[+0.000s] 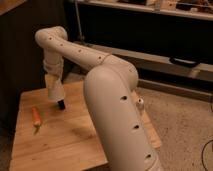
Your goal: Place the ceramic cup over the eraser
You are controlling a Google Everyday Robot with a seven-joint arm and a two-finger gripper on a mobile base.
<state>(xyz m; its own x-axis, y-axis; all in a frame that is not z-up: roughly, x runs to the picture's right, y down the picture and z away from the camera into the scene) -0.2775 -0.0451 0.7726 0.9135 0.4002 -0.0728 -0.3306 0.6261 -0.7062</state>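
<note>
My gripper (53, 83) hangs from the arm's wrist over the back left part of the wooden table (55, 145). It is half open, letting go of the ceramic cup (55, 91), a plain white tapered cup turned mouth down and slightly tilted. The eraser (61, 105), a small black block, pokes out below the cup's lower rim, standing on the table. The cup covers the eraser's upper part; whether the rim touches the table I cannot tell.
An orange carrot-like thing (36, 116) lies on the table to the left of the cup. A small white bottle (140, 103) stands at the table's right side, behind my big arm link (117, 115), which hides the middle and right of the table. Dark shelving stands behind.
</note>
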